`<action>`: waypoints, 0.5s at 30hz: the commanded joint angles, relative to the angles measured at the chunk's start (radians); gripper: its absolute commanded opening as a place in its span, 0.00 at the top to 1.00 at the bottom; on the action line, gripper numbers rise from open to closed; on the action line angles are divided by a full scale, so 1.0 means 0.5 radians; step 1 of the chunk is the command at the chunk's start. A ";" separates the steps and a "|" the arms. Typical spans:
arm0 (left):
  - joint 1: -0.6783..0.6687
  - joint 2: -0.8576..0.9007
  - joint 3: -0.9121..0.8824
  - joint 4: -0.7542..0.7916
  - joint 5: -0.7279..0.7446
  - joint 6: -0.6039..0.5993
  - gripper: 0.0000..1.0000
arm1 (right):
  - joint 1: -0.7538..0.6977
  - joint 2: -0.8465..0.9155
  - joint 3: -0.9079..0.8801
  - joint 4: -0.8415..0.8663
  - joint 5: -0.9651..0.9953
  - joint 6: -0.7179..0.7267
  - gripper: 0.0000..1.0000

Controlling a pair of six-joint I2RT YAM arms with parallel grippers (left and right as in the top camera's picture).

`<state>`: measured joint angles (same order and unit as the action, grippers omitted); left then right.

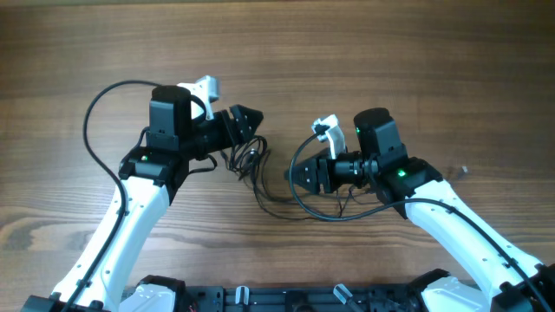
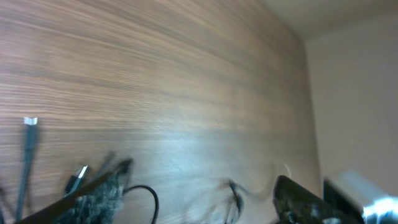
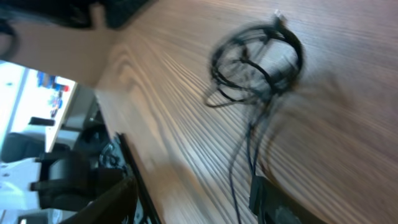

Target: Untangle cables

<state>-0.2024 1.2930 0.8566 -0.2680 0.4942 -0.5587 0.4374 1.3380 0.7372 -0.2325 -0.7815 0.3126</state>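
The cables (image 1: 249, 161) are thin black cords in a small tangle on the wooden table between the two arms, with strands trailing toward the right arm. My left gripper (image 1: 257, 117) is just above and behind the tangle. In the left wrist view it (image 2: 202, 177) is open and empty, with a cord loop (image 2: 149, 194) and a silver-tipped plug (image 2: 78, 180) beside its left finger. My right gripper (image 1: 291, 173) is right of the tangle. In the right wrist view it (image 3: 193, 186) is open, the bundle (image 3: 256, 61) is ahead of it, and strands (image 3: 239, 158) run back between its fingers.
The thick black wires on the arms (image 1: 299, 195) loop close to the thin cords. Another plug end (image 2: 29, 122) lies on the table at the left of the left wrist view. A small grey item (image 1: 464, 172) lies at the right. The table's edge and a dark rail (image 3: 134, 180) show in the right wrist view.
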 commanded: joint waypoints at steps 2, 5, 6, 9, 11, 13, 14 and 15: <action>0.007 0.011 -0.002 -0.085 -0.281 -0.262 0.00 | 0.006 0.018 0.014 -0.170 0.311 -0.048 0.38; 0.007 0.044 -0.004 -0.241 -0.302 -0.262 0.00 | 0.006 0.018 0.014 -0.179 0.314 -0.048 0.35; 0.007 0.069 -0.004 -0.346 -0.302 -0.262 0.00 | 0.006 0.018 0.014 -0.169 0.328 -0.042 0.34; 0.007 0.105 -0.004 -0.499 -0.303 -0.262 0.01 | 0.006 0.018 0.014 -0.150 0.350 -0.027 0.34; 0.007 0.136 -0.004 -0.551 -0.304 -0.261 0.01 | 0.006 0.018 0.014 -0.115 0.349 0.075 0.34; 0.007 0.163 -0.004 -0.542 -0.312 -0.261 0.01 | 0.011 0.029 0.014 -0.050 0.350 0.302 0.37; 0.007 0.175 -0.004 -0.527 -0.333 -0.261 0.01 | 0.025 0.050 0.014 0.003 0.351 0.462 0.38; 0.007 0.181 -0.004 -0.520 -0.358 -0.262 0.01 | 0.047 0.069 0.014 0.052 0.350 0.586 0.38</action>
<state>-0.2016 1.3643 0.8570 -0.5396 0.3588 -0.6796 0.4393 1.3392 0.7368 -0.2550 -0.6209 0.3973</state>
